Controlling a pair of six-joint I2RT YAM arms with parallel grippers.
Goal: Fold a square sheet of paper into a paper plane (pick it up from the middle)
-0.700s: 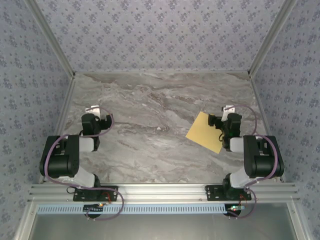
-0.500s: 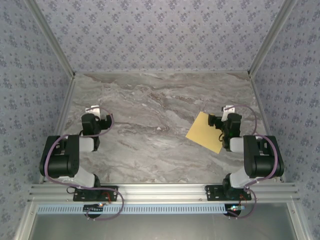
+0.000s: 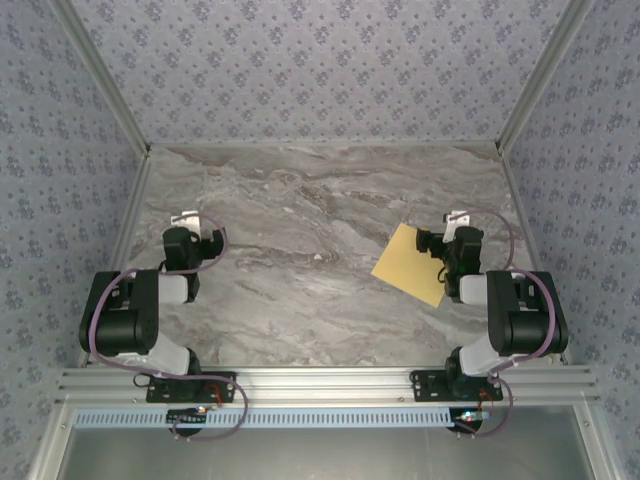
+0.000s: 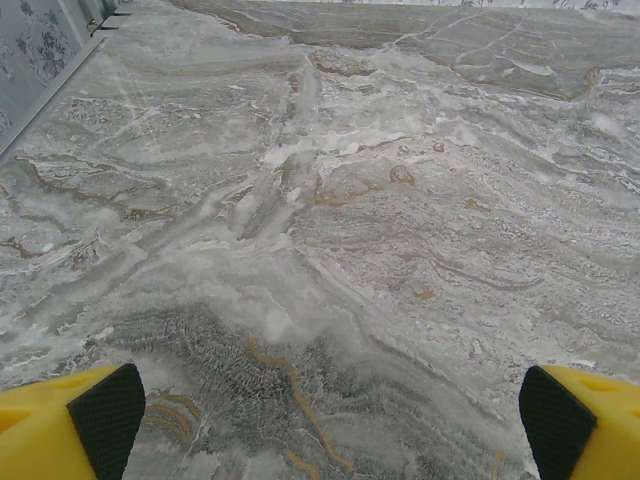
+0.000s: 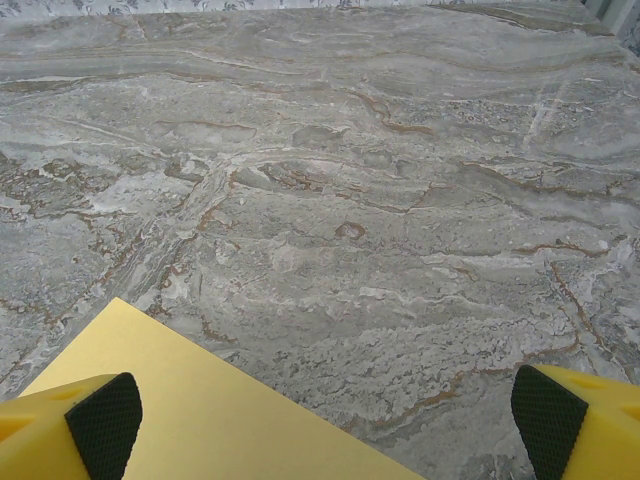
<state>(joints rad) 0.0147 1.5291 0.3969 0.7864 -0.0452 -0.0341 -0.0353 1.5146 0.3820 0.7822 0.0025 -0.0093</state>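
**Sheet of paper (image 3: 412, 263) unfolded on bench (image 3: 300, 200), both claws wide**

Top view: left claw (image 3: 192, 222) sits over bare marble at the left side of the bench, well apart from the sheet. Left wrist view: left claw (image 4: 330, 418) has its jaws spread to the lower corners, black pads (image 4: 105, 415) facing each other. Nothing lies between them but grey veined surface.

Right half of bench: the yellow-orange sheet lies flat, turned diamond-wise, one corner toward the far edge. No crease seen. Its right corner runs beside or beneath the right claw (image 3: 455, 225); contact cannot be told.

Right wrist view: right claw (image 5: 325, 422) is equally wide and grips nothing. Sheet (image 5: 200, 410) lies below, from the left finger toward the middle.
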